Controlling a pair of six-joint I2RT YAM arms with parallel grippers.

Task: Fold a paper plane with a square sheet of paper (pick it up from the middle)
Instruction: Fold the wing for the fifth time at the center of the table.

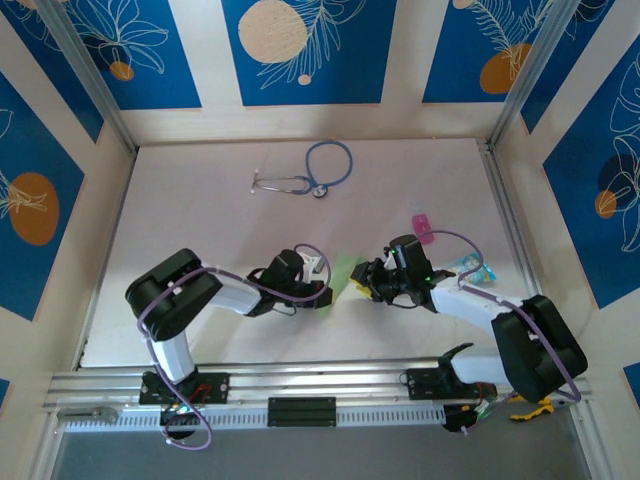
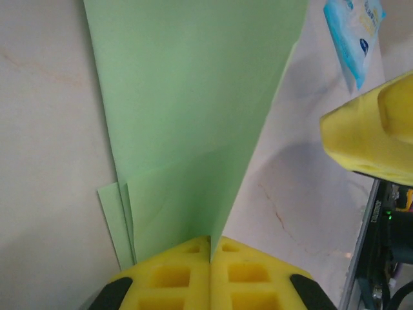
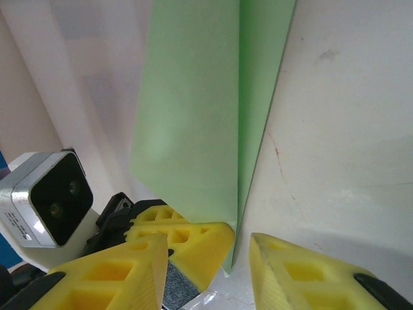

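- Near the middle of the table [image 1: 200,200], on the left side, I am watching the left gripper [image 2: 210,261] pinching fully closed on one end of the square sheet of paper [image 2: 193,97]. Its yellow pads are meeting with the folded green layers caught between them.
- Between the two arms, the paper is showing as a narrow folded strip. Its long axis is running roughly near to far, leaning a little rightward at the far end.
- Just right of it, the right gripper [image 3: 210,268] is standing partly open with a clear gap between its fingers. The sheet's pinched end is lying short of that gap, and I am not seeing either finger touching paper.
- I am judging both arms about equally close. The right one is needing to move in and close across the strip, just beside the left pads, for a second hold.
- Farther right, a teal-and-white packet [image 1: 470,268] is lying well apart.
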